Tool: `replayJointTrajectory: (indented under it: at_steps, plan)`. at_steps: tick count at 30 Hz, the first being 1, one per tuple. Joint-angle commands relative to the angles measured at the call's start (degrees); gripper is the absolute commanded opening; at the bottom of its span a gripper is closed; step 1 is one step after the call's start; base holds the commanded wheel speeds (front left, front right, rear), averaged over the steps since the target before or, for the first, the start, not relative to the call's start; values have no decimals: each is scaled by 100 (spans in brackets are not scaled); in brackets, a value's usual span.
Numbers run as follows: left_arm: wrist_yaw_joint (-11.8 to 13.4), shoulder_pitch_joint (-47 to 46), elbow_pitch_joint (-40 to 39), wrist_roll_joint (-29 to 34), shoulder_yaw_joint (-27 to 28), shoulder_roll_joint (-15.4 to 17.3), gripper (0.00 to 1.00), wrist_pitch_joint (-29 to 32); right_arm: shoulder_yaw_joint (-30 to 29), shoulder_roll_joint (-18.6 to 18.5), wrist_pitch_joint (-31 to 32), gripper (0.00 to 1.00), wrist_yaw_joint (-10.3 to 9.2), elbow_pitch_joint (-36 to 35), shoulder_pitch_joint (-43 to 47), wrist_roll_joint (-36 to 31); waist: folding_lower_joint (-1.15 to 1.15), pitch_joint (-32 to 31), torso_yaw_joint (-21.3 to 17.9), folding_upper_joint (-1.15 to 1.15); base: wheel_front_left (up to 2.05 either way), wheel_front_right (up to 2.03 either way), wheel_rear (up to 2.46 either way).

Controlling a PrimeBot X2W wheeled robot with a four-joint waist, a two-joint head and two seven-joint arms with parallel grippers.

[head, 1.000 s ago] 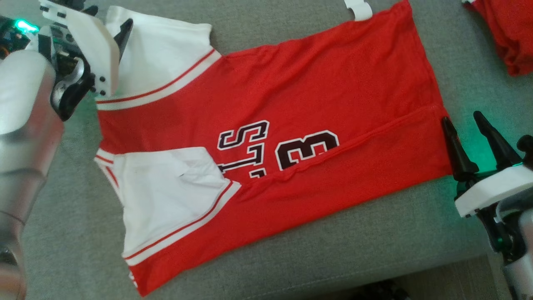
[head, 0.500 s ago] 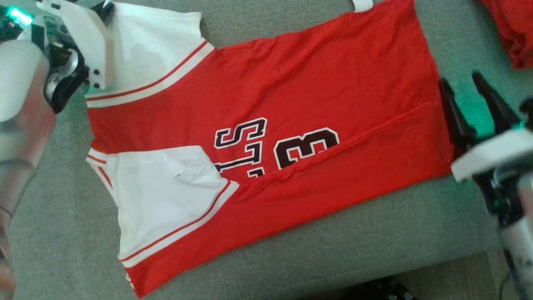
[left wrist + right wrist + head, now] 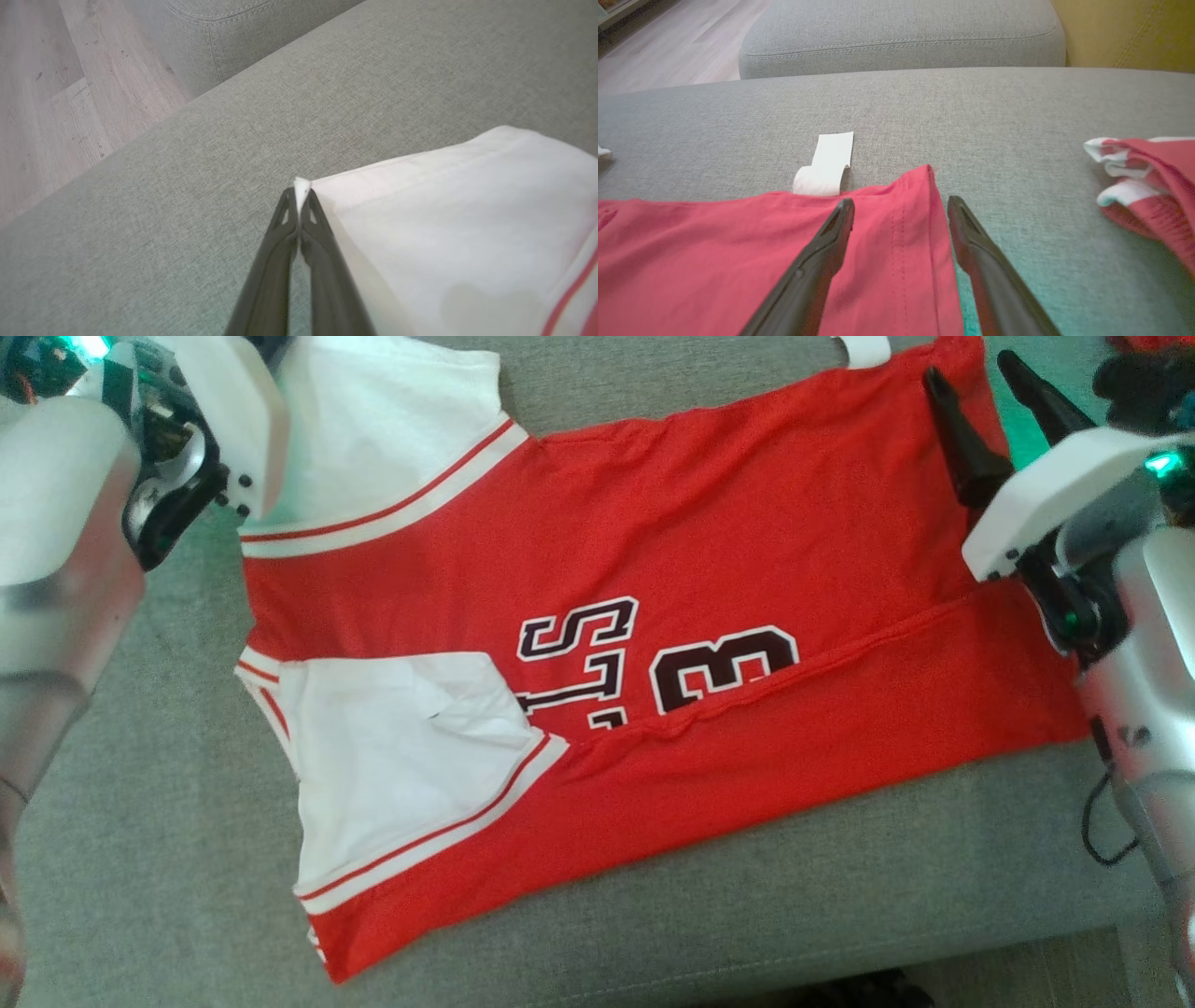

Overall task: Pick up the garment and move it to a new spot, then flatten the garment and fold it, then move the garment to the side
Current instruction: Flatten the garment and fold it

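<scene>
Left hand (image 3: 297,193): I read it as closed tight, its two fingers pinching the corner of the shirt's white sleeve (image 3: 444,219). A small peak of white cloth stands out past the fingertips. In the head view this arm reaches in from the upper left, with the wrist over the sleeve edge.

Right hand (image 3: 901,205): it stands wide and holds nothing. One finger lies over the red cloth and the other over the grey cushion (image 3: 924,102) just beside the shirt's side edge, so the pair straddles the far hem corner. I cannot tell whether either tip touches the cloth.

The shirt (image 3: 653,551) lies spread on the cushion. It is red with white sleeves, and its near long edge is folded up over the lettering. A white tag (image 3: 826,163) pokes out past the far edge. A second red-and-white garment (image 3: 1148,182) lies apart to the right.
</scene>
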Motion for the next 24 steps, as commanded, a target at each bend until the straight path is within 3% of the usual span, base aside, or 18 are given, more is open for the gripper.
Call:
replayJointTrajectory:
  at_steps: [1, 4, 7, 10, 11, 12, 18, 24]
  plan:
    - [11, -366, -121, -24, 137, 222, 0, -56, 71, 5, -5, 100, 37, -76, -62, 42, 0, 8, 29, 0, 0, 0, 0]
    - [11, -448, -121, -89, 37, 183, 0, -164, 185, 28, -98, 100, 37, 273, -318, 146, 0, 20, 111, 0, 0, 0, 0]
    - [11, -511, -61, -143, -52, 149, 0, -229, 325, 34, -185, 77, 37, 584, -533, 218, 0, 29, 158, 0, 0, 0, 0]
    - [11, -567, -11, -197, -150, 126, 0, -269, 434, 42, -312, 35, 37, 844, -733, 287, 0, 37, 188, 0, 0, 0, 0]
    - [11, -583, 0, -215, -183, 123, 0, -284, 454, 44, -374, 13, 37, 916, -792, 314, 0, 37, 194, 0, 0, 0, 0]
    - [11, -608, 8, -222, -210, 125, 0, -327, 486, 45, -424, 0, 37, 991, -845, 340, 0, 36, 201, 0, 0, 0, 0]
    - [11, -782, 89, -225, -302, 101, 0, -727, 602, 8, -860, 0, 37, 1349, -1136, 510, 0, 13, 199, 0, 0, 0, 0]
    - [11, -1069, 146, -62, -308, 37, 0, -1692, 509, -150, -1373, 0, 37, 1559, -1421, 799, 0, -78, 200, 0, 0, 0, 0]
